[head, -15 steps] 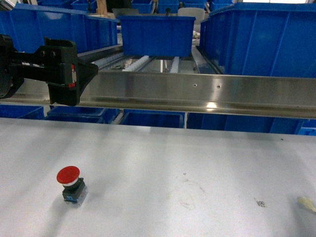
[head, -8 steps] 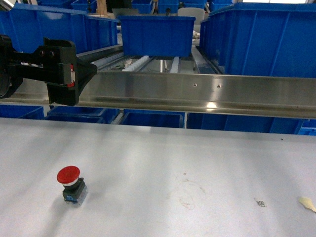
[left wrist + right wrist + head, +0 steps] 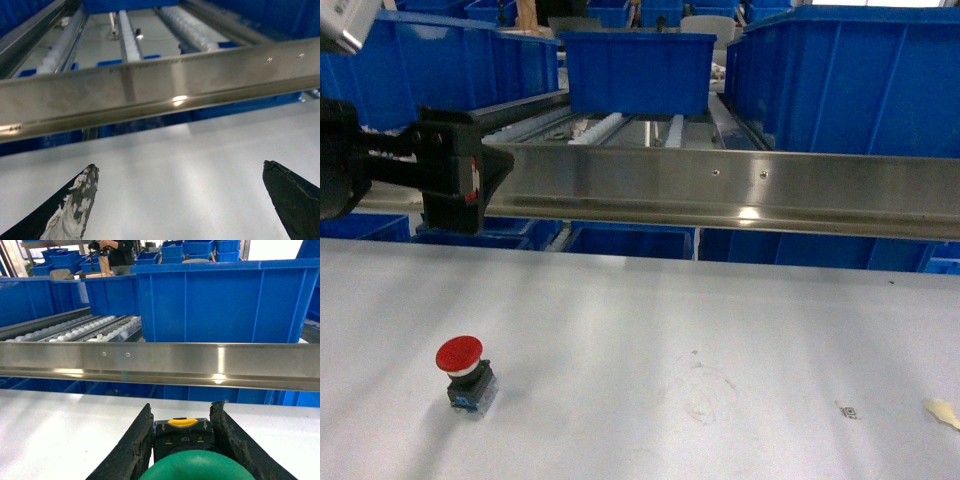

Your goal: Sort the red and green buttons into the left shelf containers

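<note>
Landmark: steel rail running across the shelf front, above the far edge of the white table.

Left arm comes in from the left frame edge in head view, held level, roughly horizontal, at rail height. Left pincer points right, its tip overlapping the rail's left end. Left wrist view: pincer wide apart, nothing between the two dark fingertips, one smeared with white residue; rail crosses just above them, bare table below.

Red button sits upright on the table, well in front of the rail and below its left part, red cap up, dark body under it. Clear of the left pincer, no contact.

Blue bins on the shelf rollers behind the rail: one behind its middle, a larger one behind its right part, more along the left. More blue bins below the rail.

Right arm not seen in head view. Right wrist view: right pincer closed on the green button, both fingers pressed against its dark body, green cap toward the camera, yellow tab and "TOP" mark on the body. Pincer aims at the rail, low over the table, in front of the rail.

Small pale scrap on the table, in front of the rail's right end.
</note>
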You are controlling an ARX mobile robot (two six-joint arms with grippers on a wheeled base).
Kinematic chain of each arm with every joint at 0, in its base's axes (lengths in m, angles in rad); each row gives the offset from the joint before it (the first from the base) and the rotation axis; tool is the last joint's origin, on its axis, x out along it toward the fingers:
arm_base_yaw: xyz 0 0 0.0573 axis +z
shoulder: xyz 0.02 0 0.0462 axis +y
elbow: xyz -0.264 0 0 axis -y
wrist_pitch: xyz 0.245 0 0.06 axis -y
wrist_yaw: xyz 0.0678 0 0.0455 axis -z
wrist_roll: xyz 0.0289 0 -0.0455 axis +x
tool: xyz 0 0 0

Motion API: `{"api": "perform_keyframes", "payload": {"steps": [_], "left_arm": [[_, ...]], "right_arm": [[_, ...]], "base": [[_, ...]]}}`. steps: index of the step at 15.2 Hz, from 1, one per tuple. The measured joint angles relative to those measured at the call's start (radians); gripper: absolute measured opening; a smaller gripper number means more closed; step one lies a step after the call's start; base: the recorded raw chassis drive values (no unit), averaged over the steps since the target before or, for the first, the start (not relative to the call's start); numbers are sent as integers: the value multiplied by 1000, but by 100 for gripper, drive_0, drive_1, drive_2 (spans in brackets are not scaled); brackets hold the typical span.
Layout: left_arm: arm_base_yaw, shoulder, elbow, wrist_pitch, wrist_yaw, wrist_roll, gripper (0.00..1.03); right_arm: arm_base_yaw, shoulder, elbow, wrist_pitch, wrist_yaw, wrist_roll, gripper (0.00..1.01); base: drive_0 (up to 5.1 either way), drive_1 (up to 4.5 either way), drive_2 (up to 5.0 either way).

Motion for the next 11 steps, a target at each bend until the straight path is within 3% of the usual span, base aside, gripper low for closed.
{"api": "perform_keyframes", "payload": {"steps": [2,4,7,11], "left_arm": [[3,70,-2,-6,-90,-11,98],[12,101,-3,-31,-129,-46,98],[0,198,4,-61,-109,-89,98],[-19,325,64,-110,-179,-124,98]], "right_arm": [[0,0,0,0,0,0,30],[0,0,0,0,0,0,30],[0,0,0,0,0,0,30],[0,0,0,0,0,0,30]], "base": [[0,0,0],[0,0,0],[0,0,0],[0,0,0]]}}
